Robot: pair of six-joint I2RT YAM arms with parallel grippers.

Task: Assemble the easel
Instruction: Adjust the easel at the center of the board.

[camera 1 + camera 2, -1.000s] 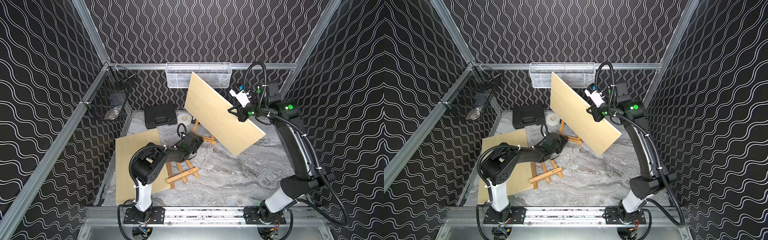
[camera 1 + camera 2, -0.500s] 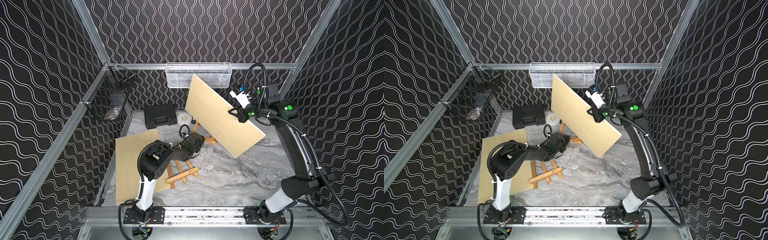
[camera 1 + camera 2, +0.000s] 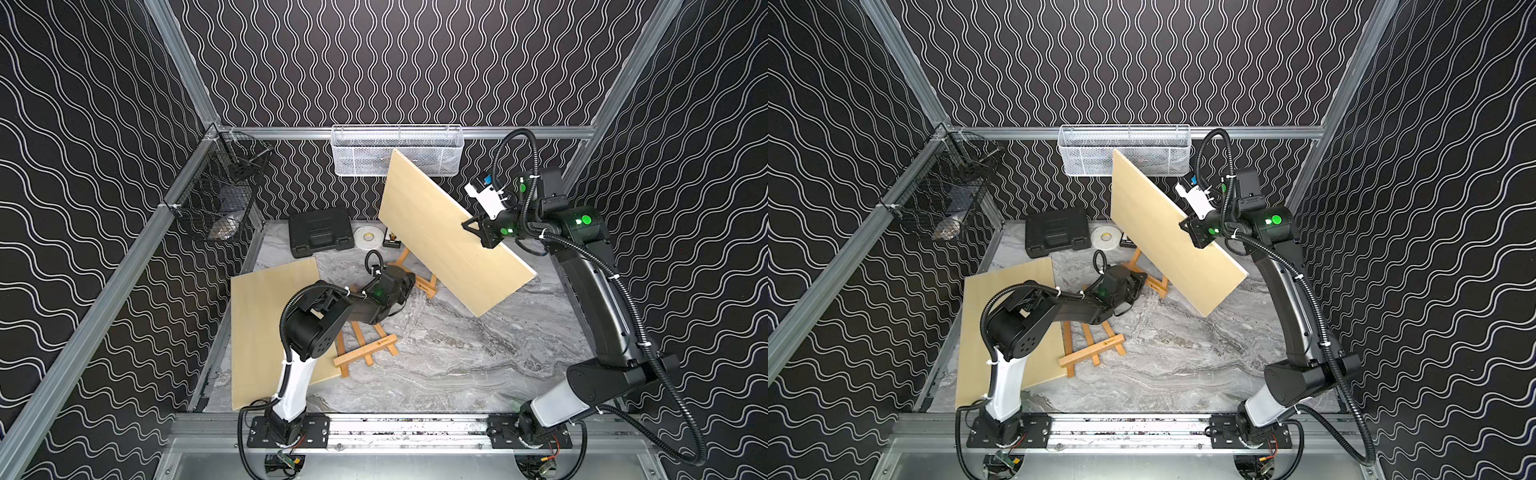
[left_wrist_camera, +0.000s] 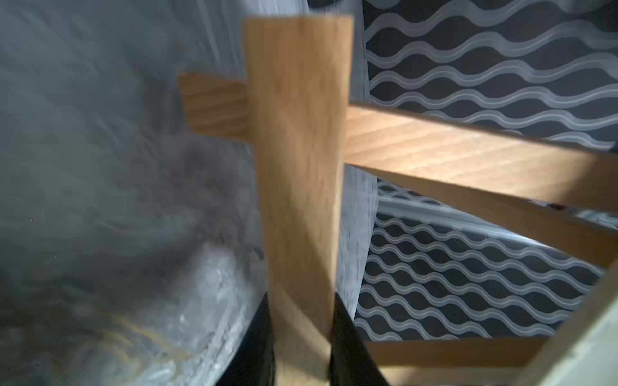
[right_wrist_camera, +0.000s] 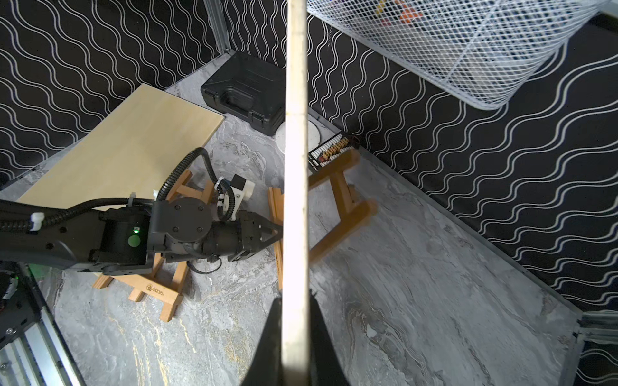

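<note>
- Table point(image 3: 457, 365) is carrying two small wooden easels and one flat board point(image 3: 266, 316), which is lying along the left side.
- Left gripper point(image 3: 1141, 279) is reaching low toward the rear easel point(image 3: 427, 286). In the left wrist view its black fingers point(image 4: 347, 344) are pressing on both sides of one wooden bar, pinching it.
- The rear easel is sitting tilted near the back, partly hidden beneath the raised board point(image 3: 440, 241). Whether its feet are touching the surface cannot be told.
- Front easel point(image 3: 365, 351) is lying flat at the flat board's edge, partly under the left arm and untouched.
- Right gripper point(image 3: 476, 235) is holding the raised board slanted in the air by its long edge. In the right wrist view the fingers point(image 5: 267, 347) are squeezing the thin edge from both sides.
- Black case point(image 3: 320, 230) and tape roll point(image 3: 368, 237) are resting by the back wall, apart from both grippers.
- White basket point(image 3: 395, 149) is hanging on the back rail behind the raised board's top corner.
</note>
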